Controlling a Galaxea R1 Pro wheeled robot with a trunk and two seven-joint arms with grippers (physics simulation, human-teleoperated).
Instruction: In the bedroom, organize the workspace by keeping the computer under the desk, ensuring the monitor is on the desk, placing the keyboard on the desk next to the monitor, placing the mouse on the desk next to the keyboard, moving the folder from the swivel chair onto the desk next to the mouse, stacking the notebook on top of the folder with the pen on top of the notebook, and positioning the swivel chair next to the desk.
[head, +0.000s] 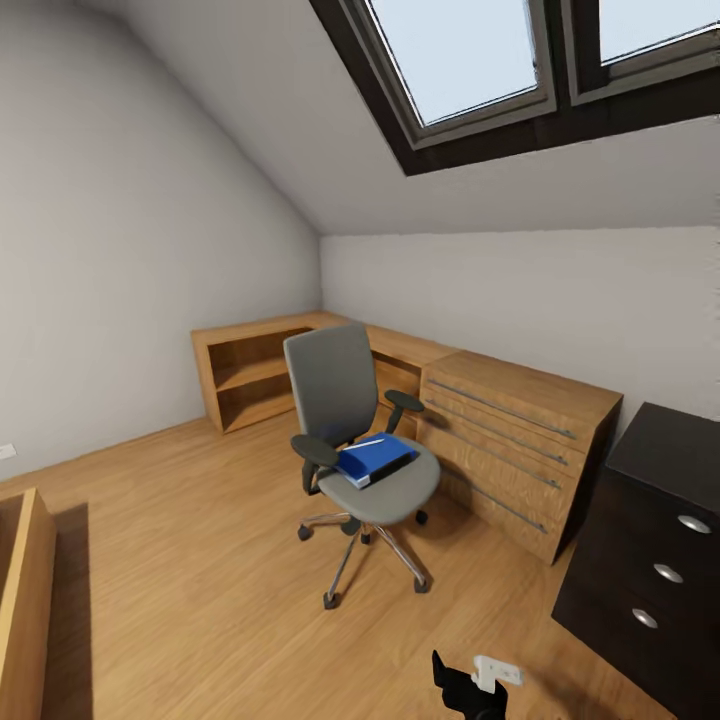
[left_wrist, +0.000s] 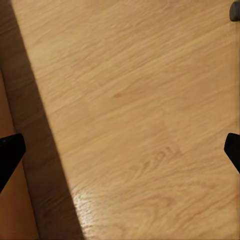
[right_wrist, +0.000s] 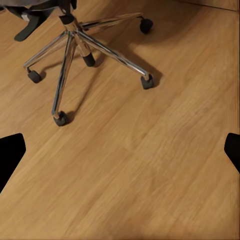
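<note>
Your grippers (left_wrist: 120, 150) (right_wrist: 120, 150) hang spread above bare floor; the folder (head: 377, 458) waits on the swivel chair (head: 352, 440) seat.

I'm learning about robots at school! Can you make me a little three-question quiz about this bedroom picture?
1. True or false: the folder lies on the swivel chair seat.
2. What stands closest behind the chair? A) light oak drawers B) a bed C) a fridge
3. Fill in: in the right wrist view, the chair's chrome base stands on the wooden ____.

Key:
1. True. The blue folder is on the grey seat, with a thin pale pen on top.
2. A.
3. Floor. The right end effector hangs open above it, holding nothing.
</note>
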